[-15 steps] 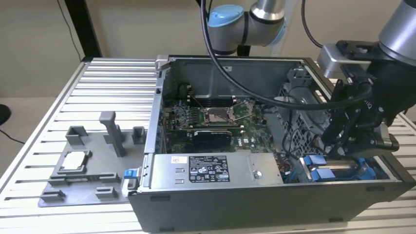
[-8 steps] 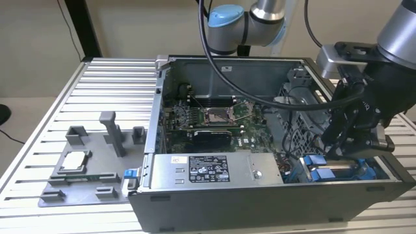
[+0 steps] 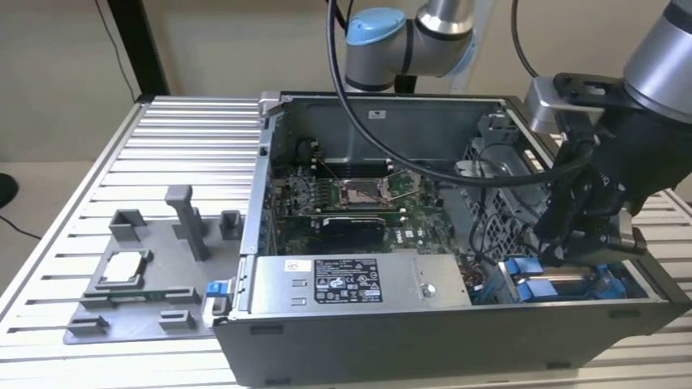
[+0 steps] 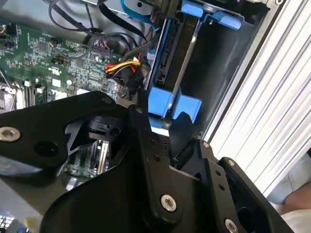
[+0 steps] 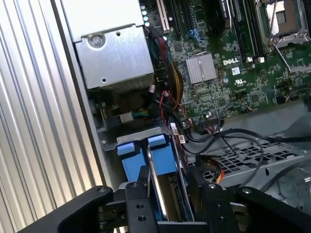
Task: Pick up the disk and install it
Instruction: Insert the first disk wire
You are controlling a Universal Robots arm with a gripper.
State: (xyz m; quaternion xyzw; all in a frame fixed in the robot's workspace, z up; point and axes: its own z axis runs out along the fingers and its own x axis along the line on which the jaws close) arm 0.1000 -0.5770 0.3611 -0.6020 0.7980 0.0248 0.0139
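Ribbed silver table (image 3: 173,146) under soft, even light. Behind table, plain beige wall (image 3: 238,40); black upright post (image 3: 143,49) at table's far corner. Beside table, on the exterior view's left, pale floor (image 3: 38,203) with dark round object (image 3: 6,188) at edge.

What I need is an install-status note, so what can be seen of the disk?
The disk stands on edge in a corner bay of the open computer case, beside the motherboard. A blue plastic bracket frames it, with two blue tabs at one end; a thin silver metal edge shows. Its label is hidden. The hand straddles it; whether it grips cannot be told.
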